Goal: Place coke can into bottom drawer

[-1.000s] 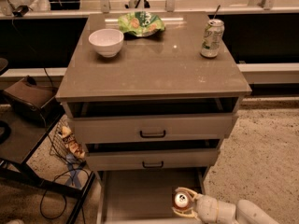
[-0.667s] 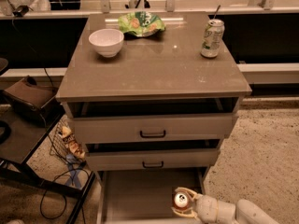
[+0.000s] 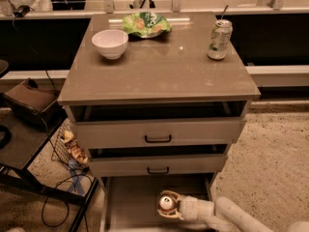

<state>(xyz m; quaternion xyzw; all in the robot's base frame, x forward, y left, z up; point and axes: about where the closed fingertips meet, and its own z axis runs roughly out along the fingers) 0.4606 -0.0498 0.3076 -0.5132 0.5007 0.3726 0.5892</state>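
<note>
Gripper: clamped on the coke can, low over the bottom drawer, toward its right side.
Coke can: inside the bottom drawer's outline, silver top turned to the camera; contact with the floor not discernible.
Step in hand: likely the release; best to settle the can on the drawer floor, clear of the right rail, before letting go.
Arm: reaches in low from the right of the bottom drawer, forearm near level.
Above the bottom drawer: two handled drawers, slightly open.
Farthest: table carrying bowl, green bag, straw can.
</note>
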